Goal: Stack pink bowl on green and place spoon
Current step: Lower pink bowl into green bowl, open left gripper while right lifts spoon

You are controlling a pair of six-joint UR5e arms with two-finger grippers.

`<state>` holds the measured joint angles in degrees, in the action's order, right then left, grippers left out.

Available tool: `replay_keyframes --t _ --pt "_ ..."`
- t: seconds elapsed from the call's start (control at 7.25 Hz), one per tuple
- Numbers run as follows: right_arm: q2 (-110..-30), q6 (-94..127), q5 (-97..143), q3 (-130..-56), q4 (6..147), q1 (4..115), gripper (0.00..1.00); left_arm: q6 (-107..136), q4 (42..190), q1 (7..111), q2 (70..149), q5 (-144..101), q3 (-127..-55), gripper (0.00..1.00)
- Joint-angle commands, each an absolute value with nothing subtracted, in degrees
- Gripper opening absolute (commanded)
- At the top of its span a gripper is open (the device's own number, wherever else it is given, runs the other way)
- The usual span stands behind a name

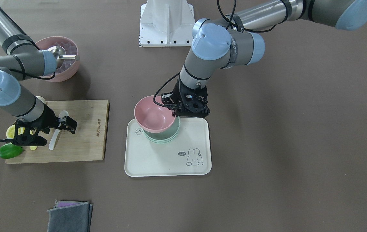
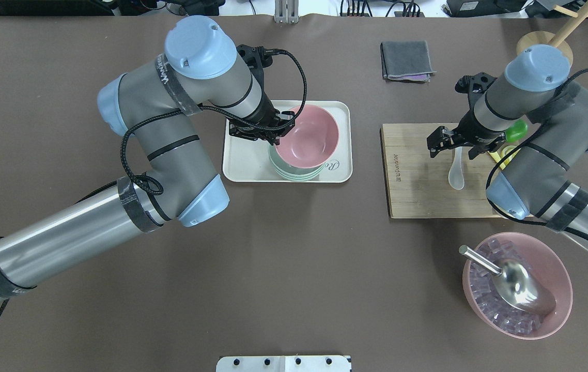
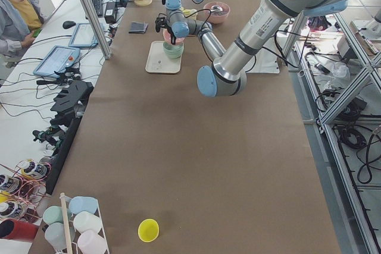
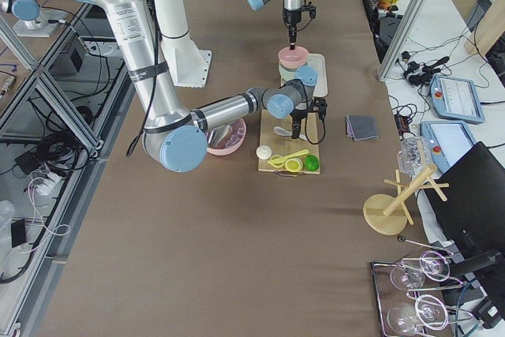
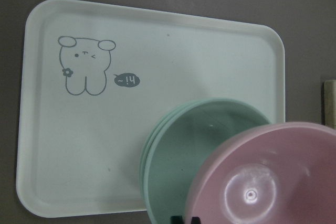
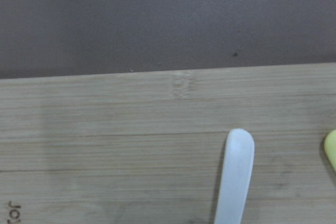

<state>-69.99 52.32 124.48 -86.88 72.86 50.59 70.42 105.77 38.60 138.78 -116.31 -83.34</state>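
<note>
The pink bowl (image 1: 153, 116) seems light, stiff and slippery; left gripper (image 1: 175, 112) pinches its rim above green bowl (image 1: 168, 137). Right gripper (image 2: 455, 146), well apart, has jaws spread.

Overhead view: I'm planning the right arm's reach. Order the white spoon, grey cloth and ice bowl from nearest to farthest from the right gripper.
1. White spoon, on the board, directly under the right gripper.
2. Grey cloth, toward the table's far edge.
3. Ice bowl, on the robot's near side.
</note>
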Motion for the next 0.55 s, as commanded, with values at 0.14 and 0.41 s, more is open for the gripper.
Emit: replay_keyframes --t 0.14,0.41 --pt "-70.0 52.7 124.5 -86.7 72.9 50.5 0.58 70.9 108.3 38.9 138.3 -115.4 -83.1 0.98" --pt "-69.8 52.8 124.6 -86.7 72.9 50.5 0.0 70.8 107.9 40.9 132.7 -116.5 -89.8 0.98"
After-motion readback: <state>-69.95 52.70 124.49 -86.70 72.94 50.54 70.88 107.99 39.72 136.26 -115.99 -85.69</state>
